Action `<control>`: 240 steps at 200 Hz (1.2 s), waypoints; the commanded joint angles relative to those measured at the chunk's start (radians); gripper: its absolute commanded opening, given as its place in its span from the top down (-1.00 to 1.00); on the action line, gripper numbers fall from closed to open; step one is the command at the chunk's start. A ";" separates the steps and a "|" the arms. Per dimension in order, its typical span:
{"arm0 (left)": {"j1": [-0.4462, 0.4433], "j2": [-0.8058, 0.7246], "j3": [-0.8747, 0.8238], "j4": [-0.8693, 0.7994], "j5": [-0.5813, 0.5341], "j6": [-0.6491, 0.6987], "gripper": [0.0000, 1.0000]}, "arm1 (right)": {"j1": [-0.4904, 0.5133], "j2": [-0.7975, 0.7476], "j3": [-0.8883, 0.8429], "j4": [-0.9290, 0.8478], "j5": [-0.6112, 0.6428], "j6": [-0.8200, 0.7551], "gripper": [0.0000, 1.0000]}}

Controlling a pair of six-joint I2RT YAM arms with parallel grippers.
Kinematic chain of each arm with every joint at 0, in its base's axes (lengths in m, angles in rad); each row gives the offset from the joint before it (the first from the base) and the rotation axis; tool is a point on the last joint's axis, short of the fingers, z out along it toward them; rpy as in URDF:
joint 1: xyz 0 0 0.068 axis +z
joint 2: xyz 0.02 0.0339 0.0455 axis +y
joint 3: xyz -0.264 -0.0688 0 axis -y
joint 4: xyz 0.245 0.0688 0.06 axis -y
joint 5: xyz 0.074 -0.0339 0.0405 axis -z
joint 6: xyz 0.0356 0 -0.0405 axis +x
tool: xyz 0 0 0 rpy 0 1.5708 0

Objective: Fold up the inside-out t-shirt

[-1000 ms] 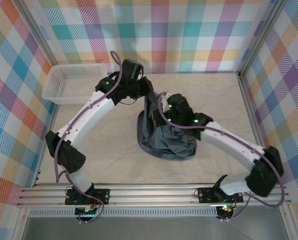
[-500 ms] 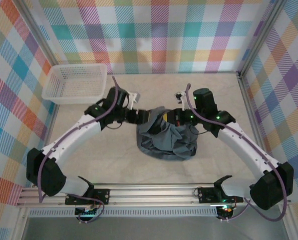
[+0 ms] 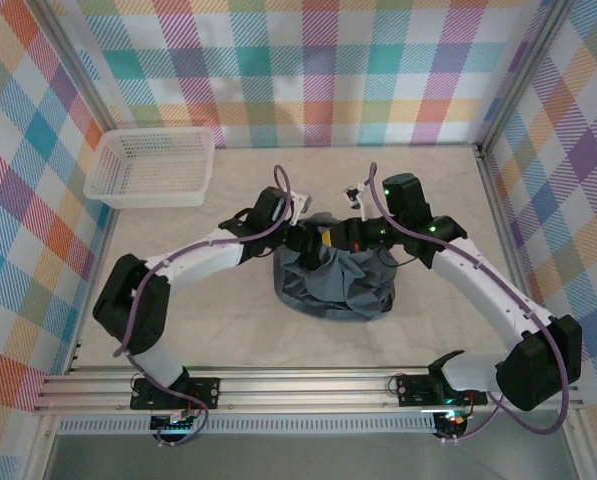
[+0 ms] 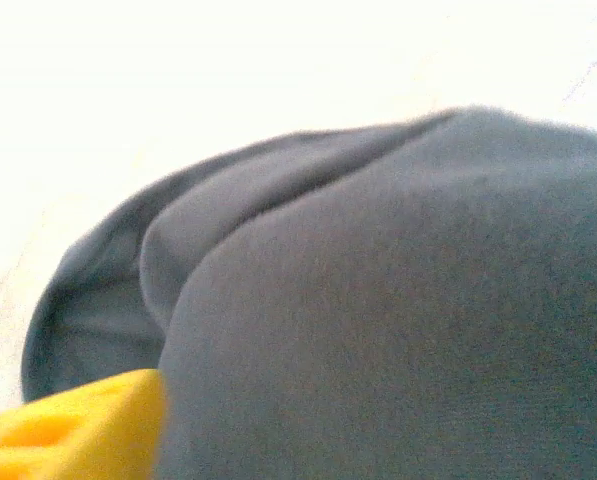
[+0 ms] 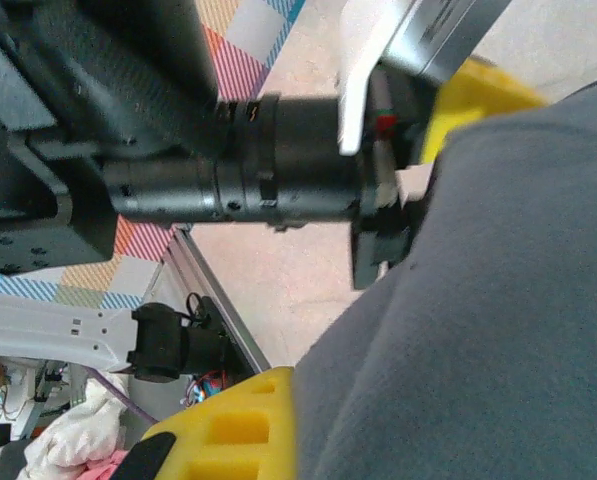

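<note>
Cloth sat heaped rather than flat: the t-shirt lay in a dark grey mound at the centre of the table, its upper edge drawn up to where both arms met. The right gripper was closed, and by my reading it pinched a fold of the shirt. The left gripper was pressed in just beside it. In the left wrist view one yellow finger showed at the lower left against grey fabric, but whether those jaws held anything I could not tell.

The main risk looked like the two grippers, almost touching, knocking together or both seizing the same fold, which would twist the bundle tighter (no seam or sleeve could be picked out). A thin pinch might also slip if pulled hard.

Room was generous: bare table lay left, right and below the mound. The white basket stood well apart in the upper left, and the checked walls and the rail at the bottom of the frame were distant.
</note>
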 commanded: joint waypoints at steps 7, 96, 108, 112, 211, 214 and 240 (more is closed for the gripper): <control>0.052 0.027 0.094 -0.009 0.192 -0.063 1.00 | -0.055 0.027 0.065 -0.092 0.058 0.004 1.00; 0.134 -0.165 0.256 -0.484 0.656 -0.504 1.00 | -0.208 0.283 0.218 -0.268 0.413 -0.098 0.45; 0.134 -0.173 0.244 -0.463 0.619 -0.543 1.00 | -0.207 0.199 0.204 -0.258 0.420 -0.063 0.16; 0.134 -0.173 0.243 -0.457 0.608 -0.558 1.00 | -0.207 0.167 0.196 -0.258 0.429 -0.048 0.14; 0.126 -0.114 0.357 -0.441 0.594 -0.666 1.00 | 0.218 -0.067 -0.054 0.064 0.656 0.107 -0.03; 0.125 -0.116 0.357 -0.442 0.593 -0.667 1.00 | 0.218 -0.056 -0.053 0.074 0.656 0.106 -0.02; 0.124 -0.128 0.349 -0.435 0.593 -0.667 1.00 | 0.237 0.061 -0.015 0.104 0.701 0.109 -0.12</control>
